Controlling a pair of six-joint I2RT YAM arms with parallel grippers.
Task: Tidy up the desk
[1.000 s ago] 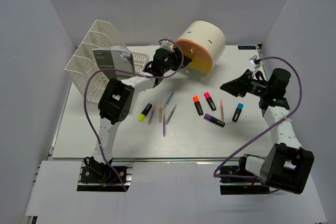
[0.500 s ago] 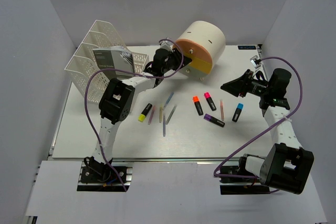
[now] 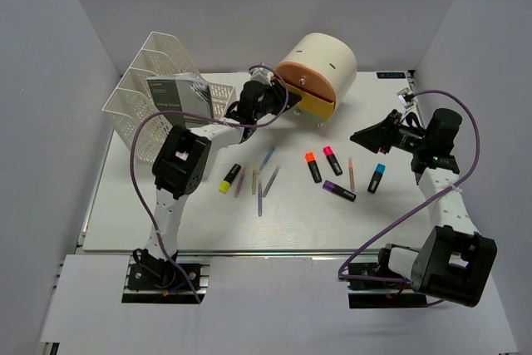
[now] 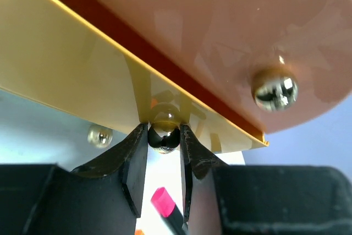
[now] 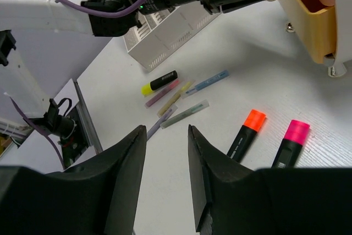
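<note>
Yellow drawer [image 4: 66, 64] now sits further out, left gripper [image 4: 164, 131] clamping its knob [image 4: 164, 138]; right gripper [image 5: 166, 131] gapes above markers [image 5: 245, 133] on the desk [image 3: 166, 222].

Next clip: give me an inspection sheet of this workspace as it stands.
Surface: white desk, no spills seen.
Job's things: cream drawer unit at the back, its yellow drawer standing partly out; mesh file rack back left, a booklet in it.
Clutter: yellow highlighter, orange highlighter, pink highlighter, purple highlighter, blue highlighter and thin pens loose mid-desk.
Pincers: left pincer shut on the yellow drawer's knob; right pincer open, empty, above the desk's right side.
Cables: left purple cable and right purple cable loop off the arms.
Surroundings: grey-white walls on three sides; nothing else seen.
</note>
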